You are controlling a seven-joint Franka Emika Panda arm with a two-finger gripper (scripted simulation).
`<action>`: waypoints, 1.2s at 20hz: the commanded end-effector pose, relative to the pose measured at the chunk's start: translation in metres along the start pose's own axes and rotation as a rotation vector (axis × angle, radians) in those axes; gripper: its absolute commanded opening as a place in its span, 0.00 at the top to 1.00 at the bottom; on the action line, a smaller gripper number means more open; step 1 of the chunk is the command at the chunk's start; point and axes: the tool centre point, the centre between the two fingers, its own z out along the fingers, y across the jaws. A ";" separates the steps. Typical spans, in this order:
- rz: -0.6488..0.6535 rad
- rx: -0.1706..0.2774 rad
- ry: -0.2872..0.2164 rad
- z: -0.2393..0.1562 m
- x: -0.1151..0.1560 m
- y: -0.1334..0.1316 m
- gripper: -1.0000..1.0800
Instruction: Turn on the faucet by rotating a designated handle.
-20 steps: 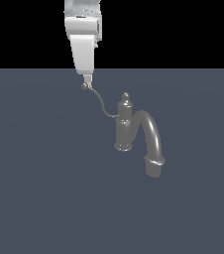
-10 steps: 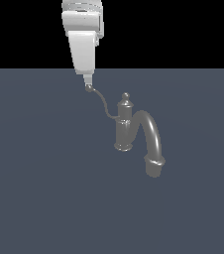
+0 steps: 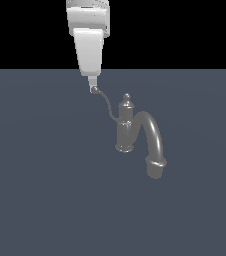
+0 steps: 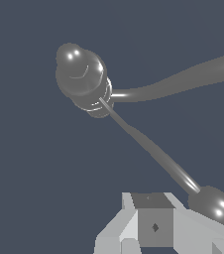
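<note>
1. Support: flat, plain slate-grey floor (image 3: 45, 200) w/ no markings; fills the lower part of the exterior view and meets a black backdrop at a straight horizon line.
2. Only thing standing directly on it: the faucet (image 3: 126, 131), grey metal, upright, its round base flat on the surface near mid-frame (slightly toward the exterior view's right).
3. Wrist view: same slate-grey surface (image 4: 29, 173) behind everything, the faucet (image 4: 82, 79) seen roughly top-down.
</note>
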 end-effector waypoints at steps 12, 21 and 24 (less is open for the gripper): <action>0.005 -0.010 0.001 0.001 0.038 0.041 1.00; -0.010 -0.006 0.002 -0.001 0.048 0.056 1.00; -0.008 -0.007 0.002 0.000 0.067 0.057 1.00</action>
